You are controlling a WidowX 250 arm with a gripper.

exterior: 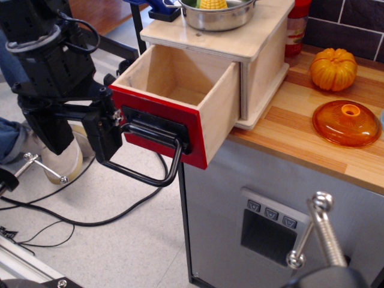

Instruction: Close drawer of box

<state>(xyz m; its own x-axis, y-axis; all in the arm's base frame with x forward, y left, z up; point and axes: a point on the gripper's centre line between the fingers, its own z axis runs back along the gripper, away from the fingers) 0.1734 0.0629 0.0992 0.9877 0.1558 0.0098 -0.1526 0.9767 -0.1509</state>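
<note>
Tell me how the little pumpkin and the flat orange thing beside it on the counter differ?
The pumpkin is round, ribbed and opaque; the orange lid is low, domed and see-through like glass. The pumpkin sits farther back near the tiled wall, the lid nearer the counter's front edge. The lid has a central knob, the pumpkin a dimple. Both are orange and rest on the wooden counter.

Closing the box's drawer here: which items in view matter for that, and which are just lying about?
Part of the job:
drawer, pulled out
box
gripper, at the drawer's black handle

Lying about:
steel bowl holding corn, on the box
orange pumpkin
orange lid
red bottle
</note>
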